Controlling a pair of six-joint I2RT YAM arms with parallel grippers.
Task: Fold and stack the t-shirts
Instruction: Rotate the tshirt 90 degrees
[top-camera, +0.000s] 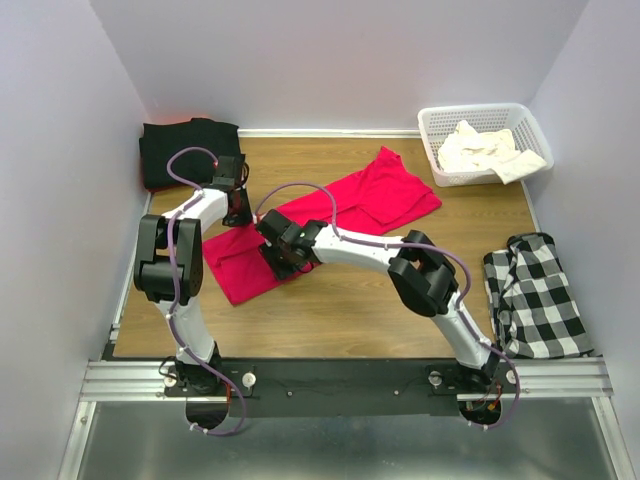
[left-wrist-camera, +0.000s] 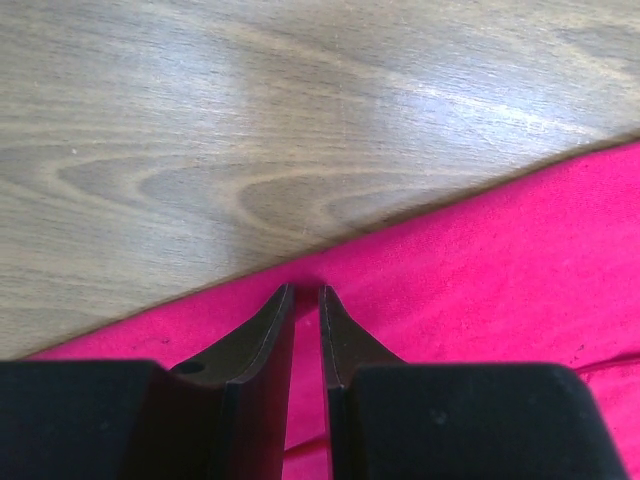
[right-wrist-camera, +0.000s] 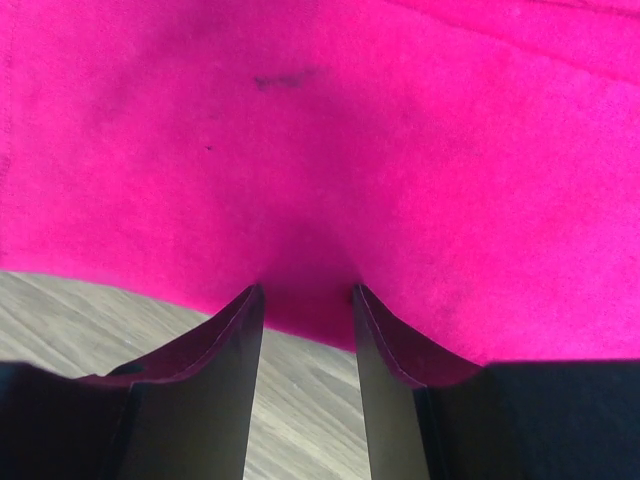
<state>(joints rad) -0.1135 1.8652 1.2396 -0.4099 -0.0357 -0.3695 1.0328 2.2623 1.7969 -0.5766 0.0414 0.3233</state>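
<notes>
Below, wood-grain table (top-camera: 330, 320) under red t-shirt (top-camera: 390, 195); lilac walls (top-camera: 340, 60) around.

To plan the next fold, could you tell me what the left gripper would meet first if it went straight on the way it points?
The red t-shirt: the left gripper has its tips at the shirt's edge, probably touching it, with the table just beneath.

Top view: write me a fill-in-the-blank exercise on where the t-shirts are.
The red t-shirt lies spread on the ____ table.
The black t-shirt lies in the far ____ corner.
The cream t-shirt sits inside the ____ basket.
Missing words: wooden; left; white.
</notes>
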